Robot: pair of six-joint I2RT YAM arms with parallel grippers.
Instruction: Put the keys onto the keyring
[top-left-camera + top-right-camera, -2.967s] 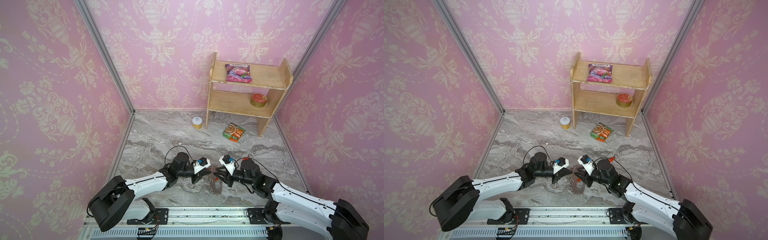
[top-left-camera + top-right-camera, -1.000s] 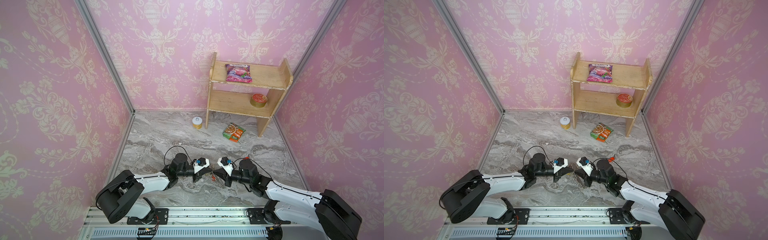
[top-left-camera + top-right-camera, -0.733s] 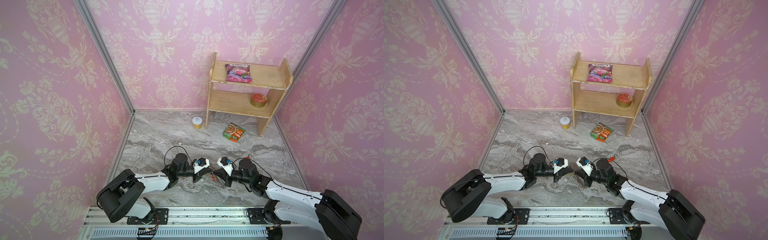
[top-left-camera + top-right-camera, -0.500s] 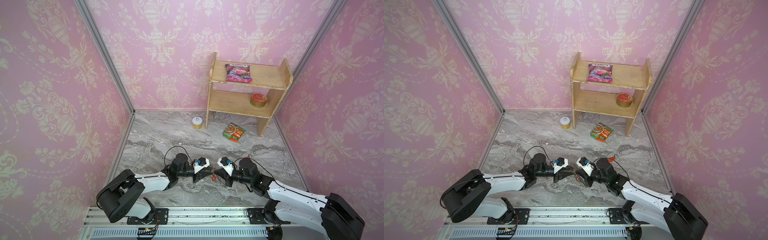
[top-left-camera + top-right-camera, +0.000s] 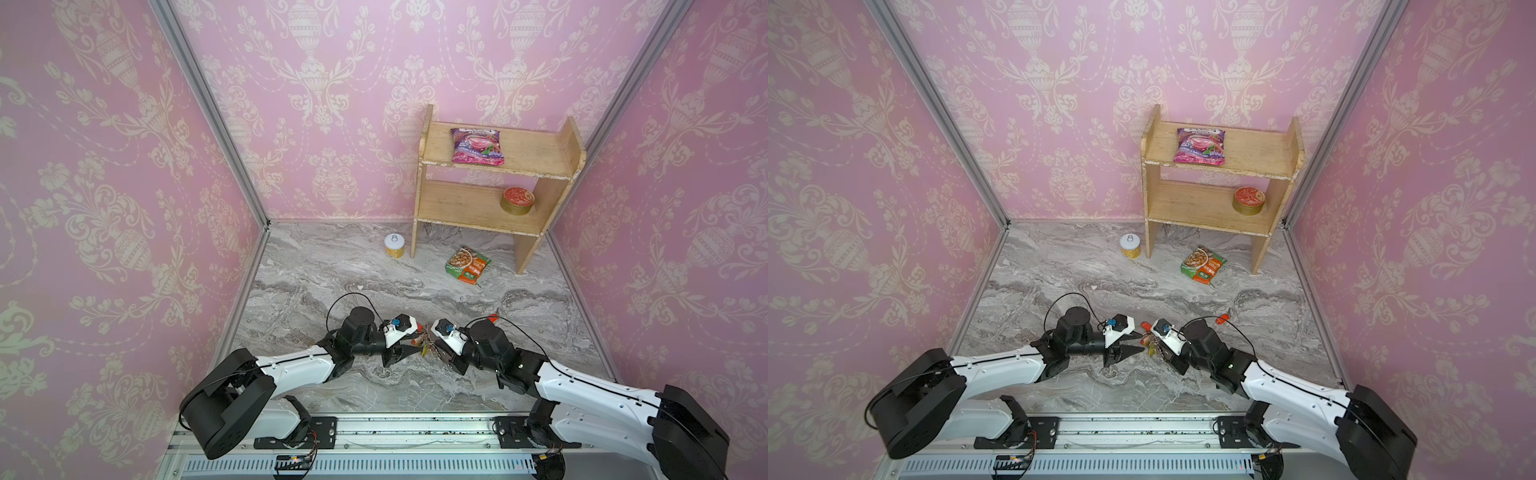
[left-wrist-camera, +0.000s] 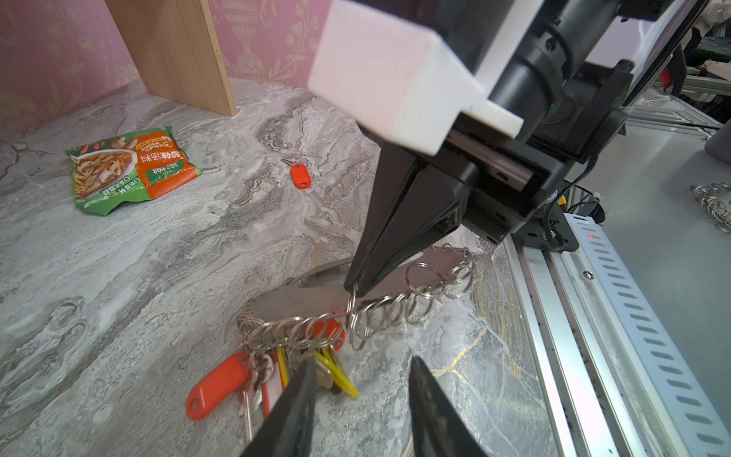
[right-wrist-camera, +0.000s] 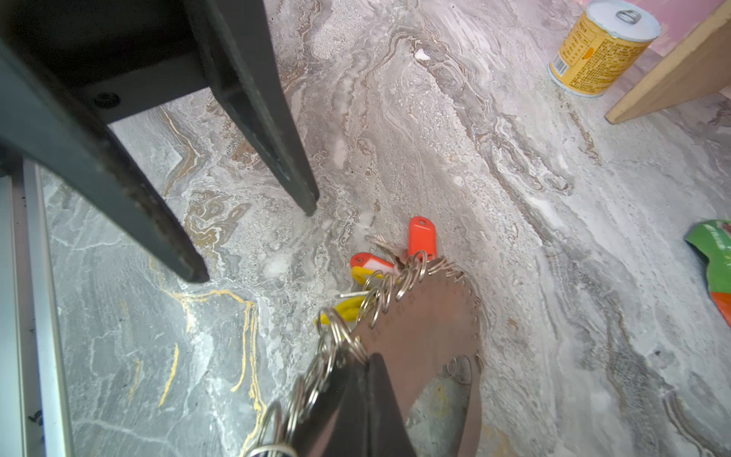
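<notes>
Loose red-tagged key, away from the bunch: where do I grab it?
Take the loose key by its red tag, from straight above, closing across the tag's narrow width. It lies flat on the marble floor, and the tag is its thickest part.

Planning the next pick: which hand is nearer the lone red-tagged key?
Right. The lone key lies behind the right hand; the left hand sits beyond the keyring, farther off.

Top views: high at front, angled down twd back wall (image 5: 332, 104); far, both show whole floor (image 5: 332, 266), shelf (image 5: 536, 151).
L wrist: low, close, faces right gripper (image 6: 355, 284).
R wrist: low, close, faces left gripper (image 7: 255, 243).
Shared: keyring (image 6: 296, 297), both wrists.
</notes>
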